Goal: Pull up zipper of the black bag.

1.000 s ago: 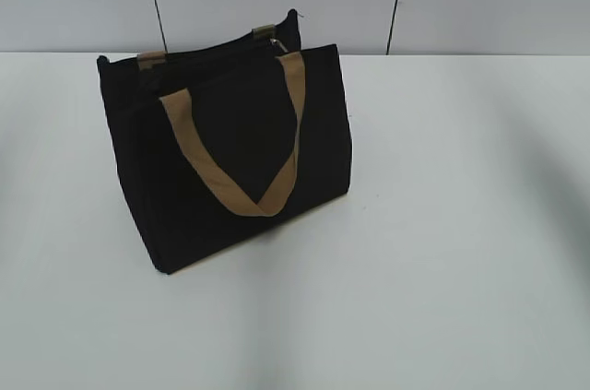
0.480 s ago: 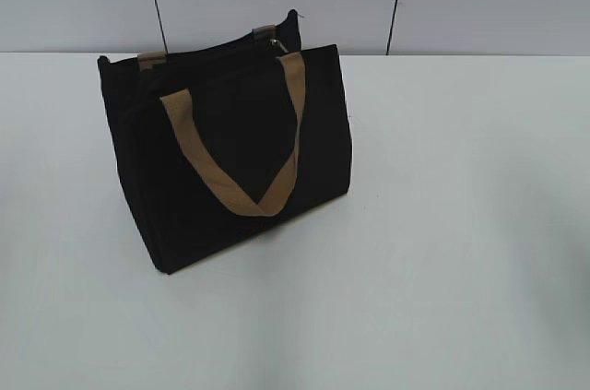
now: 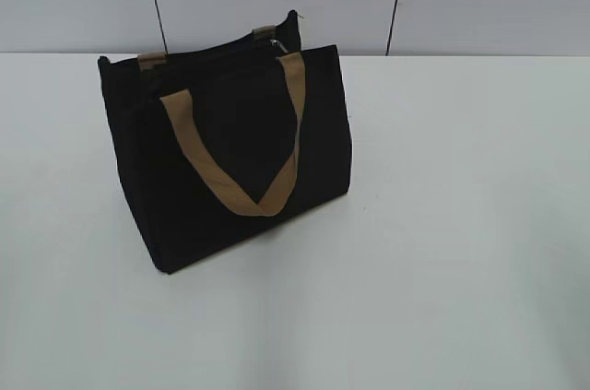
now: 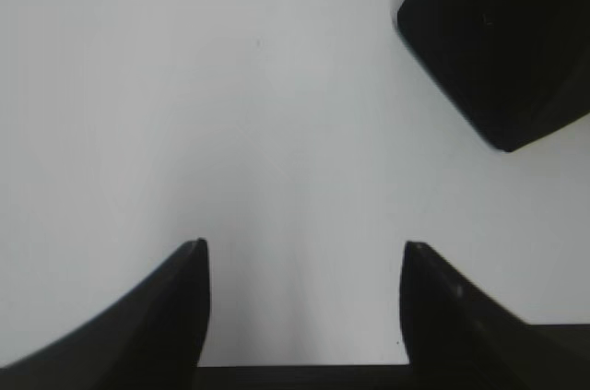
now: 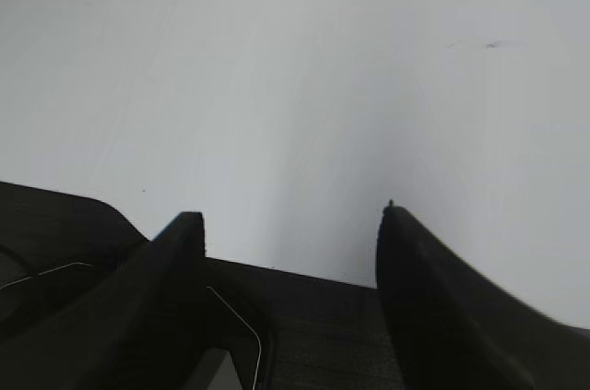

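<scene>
The black bag is cut off by the left wrist view's edge.

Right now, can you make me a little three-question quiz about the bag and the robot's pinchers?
1. True or false: the left gripper is squeezing the black bag.
2. What colour are the strap handles? A) red B) tan-brown C) blue
3. Fill in: the small silvery pull of the zipper sits near the bag's ____ edge.

Key:
1. False. Both the left and the right gripper are open over the bare white table, holding nothing; only a corner of the bag shows in the left wrist view.
2. B.
3. Top.
</scene>
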You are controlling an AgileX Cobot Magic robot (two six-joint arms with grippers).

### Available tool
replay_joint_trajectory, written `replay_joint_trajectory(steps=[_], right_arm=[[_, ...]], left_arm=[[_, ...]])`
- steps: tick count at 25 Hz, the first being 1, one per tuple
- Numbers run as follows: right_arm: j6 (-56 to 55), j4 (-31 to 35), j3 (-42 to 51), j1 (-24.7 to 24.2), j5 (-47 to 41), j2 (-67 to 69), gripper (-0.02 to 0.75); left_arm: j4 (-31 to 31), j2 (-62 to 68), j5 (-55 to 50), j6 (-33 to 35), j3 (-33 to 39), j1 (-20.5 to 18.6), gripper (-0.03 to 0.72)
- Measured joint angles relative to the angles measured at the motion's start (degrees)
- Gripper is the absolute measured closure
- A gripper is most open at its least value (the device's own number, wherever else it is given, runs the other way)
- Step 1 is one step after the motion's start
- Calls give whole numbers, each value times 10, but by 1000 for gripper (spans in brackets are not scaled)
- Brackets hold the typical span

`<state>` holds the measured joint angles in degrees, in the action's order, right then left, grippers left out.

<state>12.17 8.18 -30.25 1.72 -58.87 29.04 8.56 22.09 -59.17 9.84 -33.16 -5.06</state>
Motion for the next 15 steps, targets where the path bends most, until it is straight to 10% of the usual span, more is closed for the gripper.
replay_joint_trajectory(steps=[15], right_arm=[[-1, -6, 6, 0, -16, -158, 290]], left_arm=[[2, -207, -19, 0, 14, 0, 217]])
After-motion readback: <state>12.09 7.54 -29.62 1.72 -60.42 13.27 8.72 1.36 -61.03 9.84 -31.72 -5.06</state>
